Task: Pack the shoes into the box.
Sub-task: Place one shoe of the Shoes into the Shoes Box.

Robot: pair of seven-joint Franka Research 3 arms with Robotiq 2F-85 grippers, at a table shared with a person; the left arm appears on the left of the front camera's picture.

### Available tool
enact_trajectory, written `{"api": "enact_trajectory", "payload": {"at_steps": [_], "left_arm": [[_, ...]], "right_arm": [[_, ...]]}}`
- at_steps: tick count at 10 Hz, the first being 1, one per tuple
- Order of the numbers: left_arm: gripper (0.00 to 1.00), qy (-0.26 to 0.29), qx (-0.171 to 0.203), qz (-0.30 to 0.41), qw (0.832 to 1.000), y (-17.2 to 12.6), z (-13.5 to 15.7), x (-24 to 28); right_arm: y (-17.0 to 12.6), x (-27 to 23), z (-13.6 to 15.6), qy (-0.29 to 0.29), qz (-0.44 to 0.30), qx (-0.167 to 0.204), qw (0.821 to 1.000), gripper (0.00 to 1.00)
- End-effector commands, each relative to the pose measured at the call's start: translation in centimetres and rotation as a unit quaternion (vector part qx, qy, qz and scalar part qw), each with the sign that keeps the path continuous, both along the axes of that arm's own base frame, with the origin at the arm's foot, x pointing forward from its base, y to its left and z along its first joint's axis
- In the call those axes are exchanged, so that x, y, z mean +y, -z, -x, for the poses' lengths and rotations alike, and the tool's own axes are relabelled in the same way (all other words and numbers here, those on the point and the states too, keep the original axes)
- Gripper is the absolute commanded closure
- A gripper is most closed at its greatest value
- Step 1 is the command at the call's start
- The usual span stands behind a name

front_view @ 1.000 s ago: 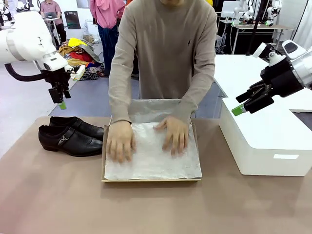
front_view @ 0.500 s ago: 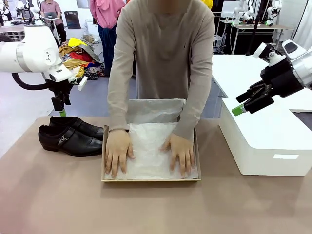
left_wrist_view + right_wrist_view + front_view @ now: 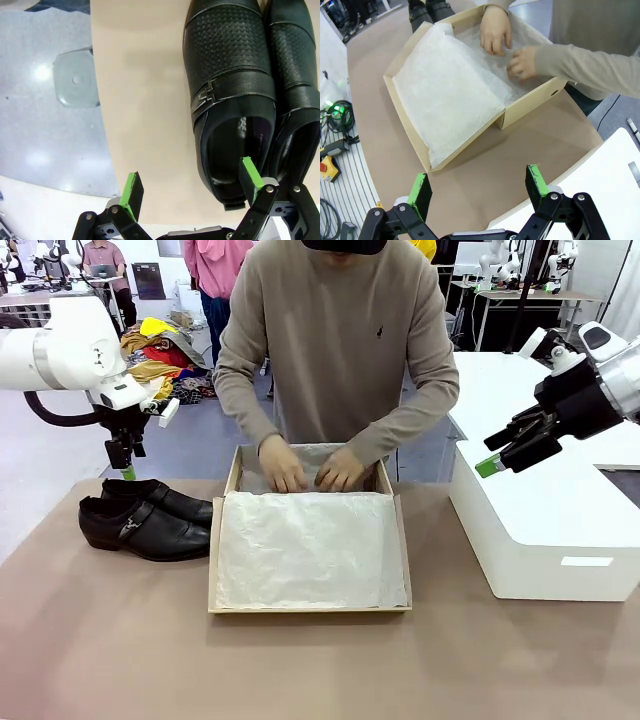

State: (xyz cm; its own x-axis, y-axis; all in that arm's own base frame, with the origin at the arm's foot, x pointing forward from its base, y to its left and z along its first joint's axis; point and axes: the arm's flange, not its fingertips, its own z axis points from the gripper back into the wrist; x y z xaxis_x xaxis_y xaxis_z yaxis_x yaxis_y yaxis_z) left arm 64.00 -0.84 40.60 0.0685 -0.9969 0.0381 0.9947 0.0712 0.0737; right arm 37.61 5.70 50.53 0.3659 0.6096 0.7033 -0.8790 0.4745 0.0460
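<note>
Two glossy black shoes (image 3: pixel 145 515) lie side by side at the table's left, toes toward the box. In the left wrist view the buckled shoe (image 3: pixel 230 100) and its mate (image 3: pixel 296 70) lie below my open left gripper (image 3: pixel 191 181), one pad over the buckled shoe's heel opening. From the front, the left gripper (image 3: pixel 127 465) hangs above the shoes' heel ends. The tan box (image 3: pixel 213 560) sits mid-table, lined with white tissue (image 3: pixel 310 545). A person's hands (image 3: pixel 310 468) press the tissue at its far end. My right gripper (image 3: pixel 497 455) hovers open over the white block; the box (image 3: pixel 402 117) lies ahead of it.
A large white block-shaped box (image 3: pixel 545 530) stands at the table's right under my right arm. The person leans over the far edge. Bare brown tabletop (image 3: pixel 300 670) runs along the front. The table's left edge (image 3: pixel 102 125) drops to grey floor.
The person's hands slid from the front of the tissue to the box's far end. My left arm shifted slightly lower a second ago. The right arm stayed still.
</note>
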Motion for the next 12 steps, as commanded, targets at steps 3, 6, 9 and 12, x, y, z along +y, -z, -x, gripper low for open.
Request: {"api": "enact_trajectory", "payload": {"at_steps": [3, 6, 9, 12], "left_arm": [[0.00, -0.004, -0.002, -0.001, 1.000, 0.2, -0.1, 0.0], [0.00, 0.002, 0.003, 0.003, 1.000, 1.7, -1.2, 0.0], [0.00, 0.007, 0.014, 0.001, 1.000, 2.6, -2.1, -0.2], [0.00, 0.023, 0.021, -0.001, 1.000, 3.7, -2.7, 0.0]], "right_arm": [[0.1, 0.0, -0.4, -0.013, -0.010, -0.013, 1.000, 0.00], [0.1, 0.0, -0.4, -0.013, -0.010, -0.013, 1.000, 0.00], [0.1, 0.0, -0.4, -0.013, -0.010, -0.013, 1.000, 0.00], [0.1, 0.0, -0.4, -0.013, -0.010, -0.013, 1.000, 0.00]]}}
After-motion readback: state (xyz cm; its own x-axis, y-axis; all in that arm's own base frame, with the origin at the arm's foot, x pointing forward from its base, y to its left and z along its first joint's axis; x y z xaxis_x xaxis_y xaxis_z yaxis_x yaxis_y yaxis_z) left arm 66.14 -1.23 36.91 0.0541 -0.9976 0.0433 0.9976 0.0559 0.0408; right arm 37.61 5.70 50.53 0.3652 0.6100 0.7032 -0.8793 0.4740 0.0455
